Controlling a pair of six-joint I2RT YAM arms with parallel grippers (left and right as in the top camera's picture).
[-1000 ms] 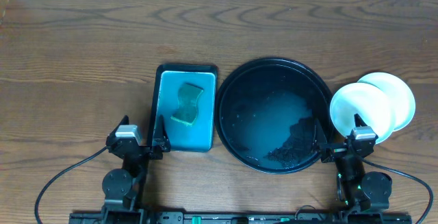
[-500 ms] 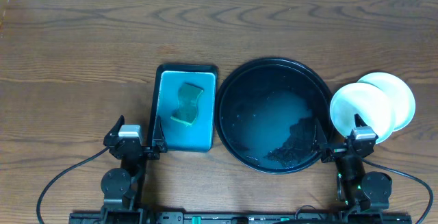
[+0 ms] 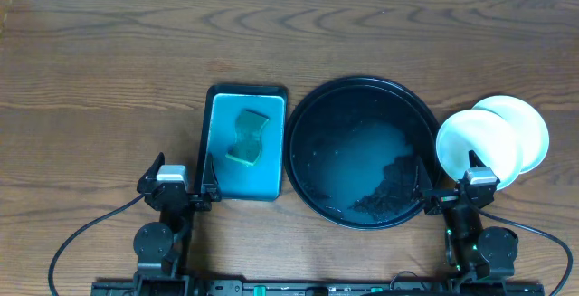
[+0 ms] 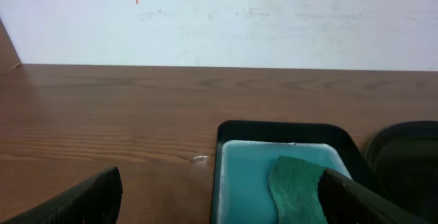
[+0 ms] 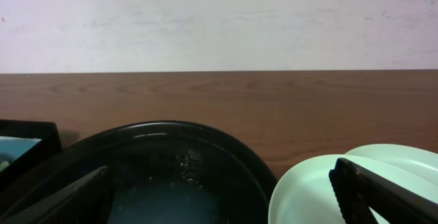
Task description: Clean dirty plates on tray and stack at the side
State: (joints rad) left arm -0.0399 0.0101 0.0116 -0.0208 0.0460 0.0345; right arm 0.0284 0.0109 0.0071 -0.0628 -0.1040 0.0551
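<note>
Little has moved: compared with a second ago the left claw point(image 4: 220, 176) sits a touch further away from the round black tray point(image 3: 362, 81), and since half a second ago nothing differs.

That tray is a wide, glossy disc with a raised rim, its floor wet and filmed with pale streaks, with a darker, crumpled-looking patch towards the near right. Just to its left lies a smaller rectangular tray point(image 3: 246, 88), black outside and smooth blue inside, holding a wavy-edged green sponge point(image 3: 247, 138) with a rough face. To the tray's right, on the wood-grain desk point(image 3: 109, 79), two smooth, pale round plates point(image 3: 479, 142) overlap, the nearer one lying partly on the farther; its edge touches or slightly overlaps the tray's rim.

Both claws are released, fingers spread wide and holding nothing. The left one sits near the tray's left side, at the near end of the rectangular tray. The right claw point(image 5: 219, 169) straddles the tray's near-right rim, one finger over the tray, the other over the nearer plate. Whether either finger touches, I cannot tell.
</note>
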